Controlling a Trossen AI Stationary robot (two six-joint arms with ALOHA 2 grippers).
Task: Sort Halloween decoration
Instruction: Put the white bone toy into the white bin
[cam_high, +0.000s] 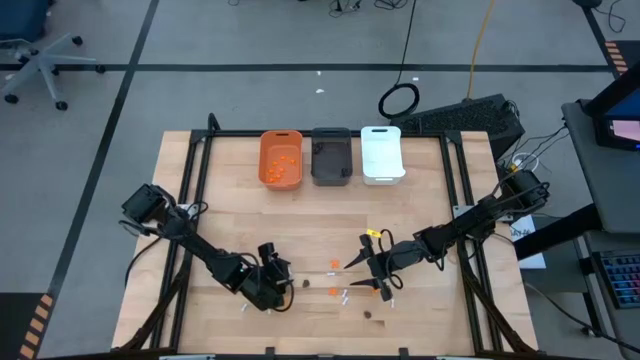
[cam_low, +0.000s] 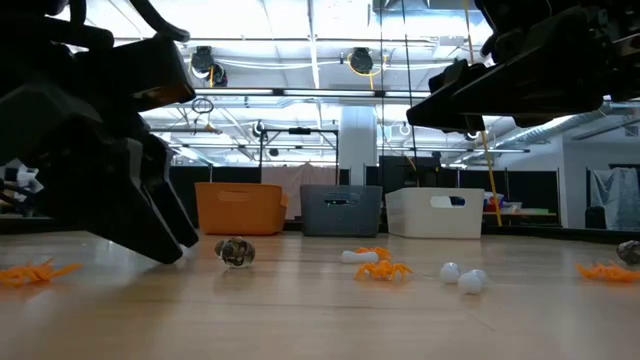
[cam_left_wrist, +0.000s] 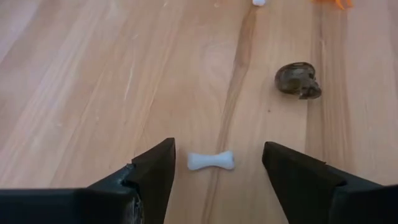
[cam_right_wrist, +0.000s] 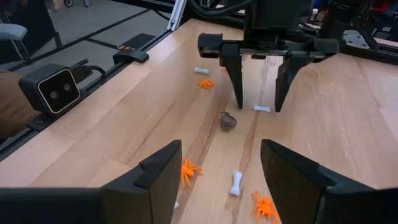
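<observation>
While flat, bone (cam_left_wrist: 211, 161) between left claw (cam_left_wrist: 217, 177) fingers.

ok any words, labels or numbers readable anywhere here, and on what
None can be read.
Orange plastic bin, dark grey plastic bin, white plastic bin: no lettering shows.
Small black camera box at the table edge: no marking legible.
Wooden table: bare grain only.

Wooden table (cam_high: 230, 215) with bins (cam_high: 331, 156), decorations (cam_high: 335, 264)

Two dark, matte-black jointed arms, each ending in a blocky pincer (cam_right_wrist: 257, 78) with two tapered, wedge-shaped black fingers (cam_left_wrist: 152, 174).
</observation>
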